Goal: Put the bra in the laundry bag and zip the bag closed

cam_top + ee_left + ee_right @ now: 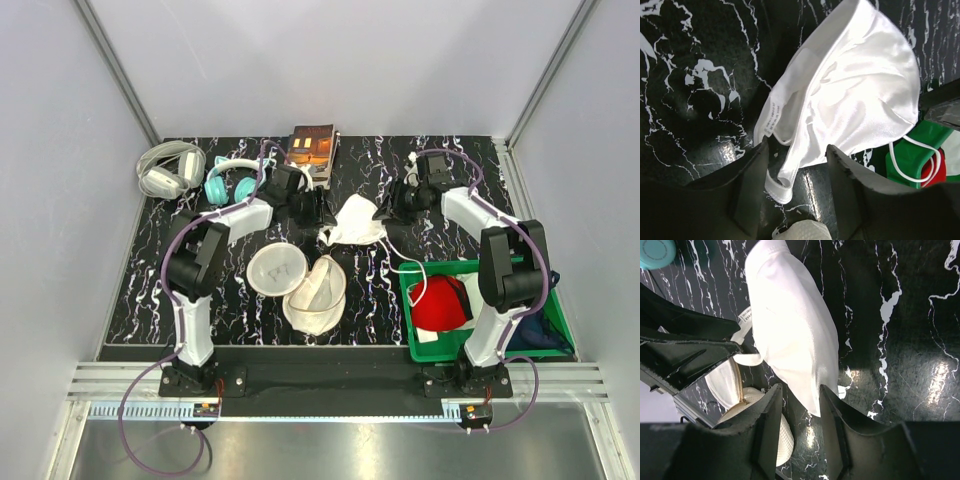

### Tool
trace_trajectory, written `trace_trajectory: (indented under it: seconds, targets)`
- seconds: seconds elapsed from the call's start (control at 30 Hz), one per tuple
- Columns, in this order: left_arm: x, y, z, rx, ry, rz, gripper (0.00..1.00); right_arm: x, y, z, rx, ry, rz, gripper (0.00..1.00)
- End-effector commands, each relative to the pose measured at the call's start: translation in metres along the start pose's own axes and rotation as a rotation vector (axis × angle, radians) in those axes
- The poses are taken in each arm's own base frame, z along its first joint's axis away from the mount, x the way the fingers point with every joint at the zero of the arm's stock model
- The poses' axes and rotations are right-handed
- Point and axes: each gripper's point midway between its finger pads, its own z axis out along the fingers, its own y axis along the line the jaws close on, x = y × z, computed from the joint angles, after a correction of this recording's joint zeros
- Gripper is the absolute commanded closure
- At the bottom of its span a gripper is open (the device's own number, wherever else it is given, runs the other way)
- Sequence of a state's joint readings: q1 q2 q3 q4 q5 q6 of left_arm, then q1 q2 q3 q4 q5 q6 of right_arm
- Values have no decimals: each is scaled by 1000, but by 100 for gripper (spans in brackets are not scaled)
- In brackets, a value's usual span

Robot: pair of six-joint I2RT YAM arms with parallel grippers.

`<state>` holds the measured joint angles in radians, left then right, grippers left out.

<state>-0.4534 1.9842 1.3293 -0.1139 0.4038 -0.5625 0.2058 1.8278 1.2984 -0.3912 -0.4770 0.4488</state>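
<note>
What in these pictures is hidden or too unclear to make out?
- Both wrist views: the left gripper and right gripper straddle the bra, but whether they pinch it is unclear.
- Left wrist view: print on the bra's label is too small.
- Overhead view: the laundry bag's drawing is too small; the right arm covers part of the green bin and dark blue cloth.

The white bra has its lower corner between the two dark fingers of the right claw, over the black marbled bench, with the cream mesh laundry bag just left of them.
</note>
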Motion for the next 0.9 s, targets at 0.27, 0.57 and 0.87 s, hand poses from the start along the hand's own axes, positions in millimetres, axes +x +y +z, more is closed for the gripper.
trace_trajectory:
  seconds: [0.27,0.57,0.87]
  targets:
    - [-21,-5,7,5,-16,67,62,10,-7,5,11,22,0,57]
    - [-12,-4,8,7,3,51,75,15,-19,19,49,30,116,82]
    - [-5,-8,6,14,16,60,77,22,0,26,-91,52,194,83]
